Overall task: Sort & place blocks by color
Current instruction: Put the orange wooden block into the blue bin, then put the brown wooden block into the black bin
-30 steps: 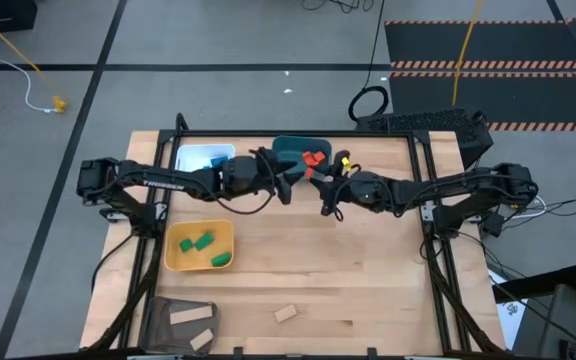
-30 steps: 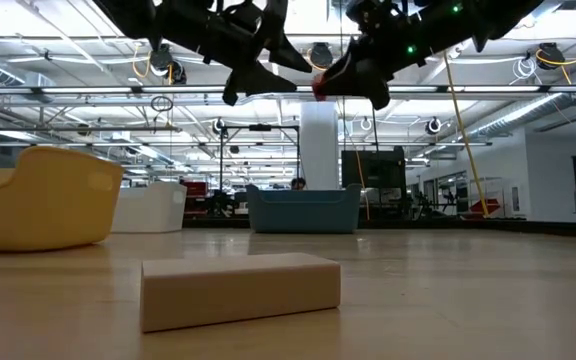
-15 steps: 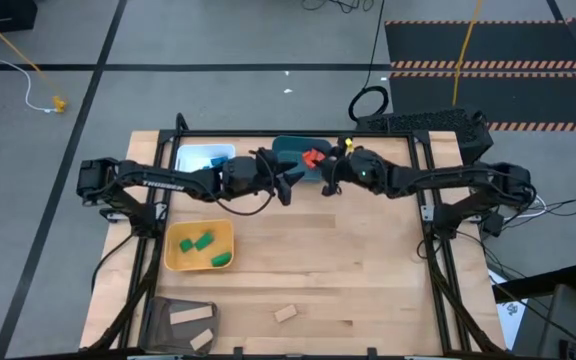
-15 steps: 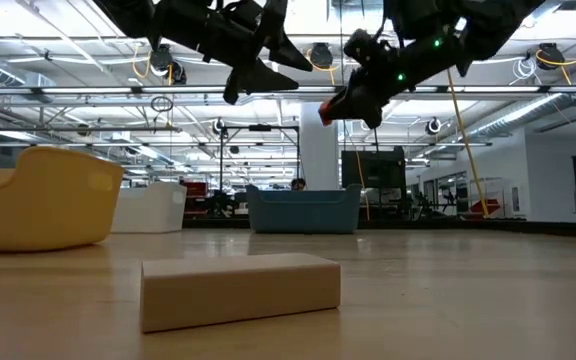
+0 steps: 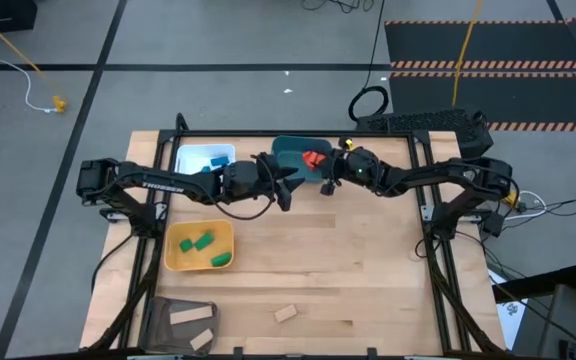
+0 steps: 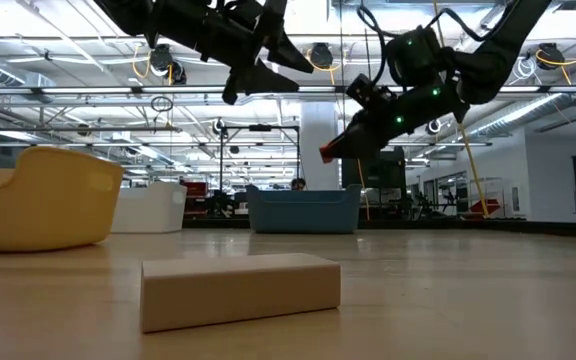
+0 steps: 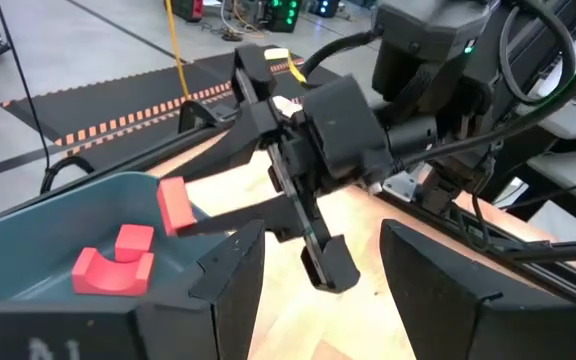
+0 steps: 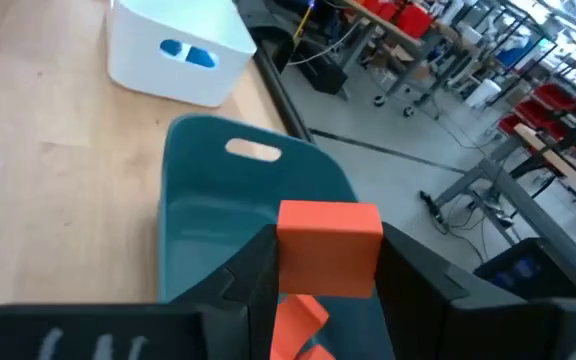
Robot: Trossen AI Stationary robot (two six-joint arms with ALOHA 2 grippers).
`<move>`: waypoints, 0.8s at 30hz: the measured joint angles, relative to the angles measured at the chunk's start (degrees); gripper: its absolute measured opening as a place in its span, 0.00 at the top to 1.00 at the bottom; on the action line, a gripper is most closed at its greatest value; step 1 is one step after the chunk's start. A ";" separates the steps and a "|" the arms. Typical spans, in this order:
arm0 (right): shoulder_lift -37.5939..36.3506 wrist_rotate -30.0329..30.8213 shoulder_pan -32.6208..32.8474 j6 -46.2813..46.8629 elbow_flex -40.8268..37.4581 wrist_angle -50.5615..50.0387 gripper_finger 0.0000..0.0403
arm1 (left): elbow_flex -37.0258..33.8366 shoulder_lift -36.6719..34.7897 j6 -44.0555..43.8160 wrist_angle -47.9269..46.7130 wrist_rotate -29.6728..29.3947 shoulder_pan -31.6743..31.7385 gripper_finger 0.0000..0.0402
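**R gripper w/ red block over teal bin — drop is nearly straight down**

I've got the R gripper [image 5: 325,183] at the teal bin [image 5: 290,150]'s 3 o'clock rim in the high view, jaws pinching a red block [image 8: 329,247]. From the R wrist cam the block sits squarely between the two fingers, its wide face toward the lens, long axis running across the jaws. The bin's open mouth lies directly beyond and below it. So the relation that matters: block is above the bin's inside, near the rim on the R arm's side, not yet down in it. In the low view the block [image 6: 325,154] hangs well above the bin [image 6: 304,211], roughly at its 12–1 o'clock.

Already in the bin: red pieces [image 7: 116,265], one arch-shaped w/ another sat beside it, seen from the L wrist cam. High view shows them as a red patch [image 5: 313,158] toward the bin's 2 o'clock corner.

L gripper [image 5: 284,190] waits at the bin's 7 o'clock, jaws spread, nothing between them. It's close to the R gripper, so I judge the R arm is the only one to move here.

My read: a small push toward 9 o'clock puts the block clear of the rim, then release. Risk is the block clipping the rim or landing on the pieces and bouncing.

Elsewhere: blue in the white bin [image 5: 202,157], greens in the yellow bin [image 5: 176,255], one tan block [image 5: 285,313] loose at the table's 6 o'clock.
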 joint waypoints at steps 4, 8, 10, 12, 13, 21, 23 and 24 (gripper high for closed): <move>1.17 -0.07 0.00 1.96 -0.01 0.20 0.68 | 0.00 0.00 0.02 -0.26 -0.02 0.00 0.50; 1.57 -0.04 -0.12 4.24 0.00 0.54 0.61 | 0.00 0.00 0.04 -0.36 -0.02 0.00 0.50; 1.54 -0.05 -0.23 5.19 0.01 0.54 0.57 | 0.00 0.00 0.07 -0.40 -0.02 0.00 0.50; 1.54 -0.02 -0.44 6.11 0.01 0.28 0.53 | 0.00 0.00 0.05 -0.64 -0.02 0.00 0.50; 1.54 0.00 -0.57 6.15 0.01 0.20 0.52 | 0.00 0.00 0.04 -0.77 -0.02 0.00 0.50; 0.29 0.14 -0.11 8.01 0.01 -0.17 0.45 | 0.00 0.00 -3.34 -7.02 2.22 -0.70 0.50; -1.55 0.41 0.63 9.75 0.01 -1.72 0.45 | 0.01 0.00 -6.01 -11.26 5.02 -1.04 0.50; -2.71 0.44 1.12 10.46 0.01 -2.30 0.45 | 0.00 0.00 -7.66 -13.40 6.50 -1.24 0.50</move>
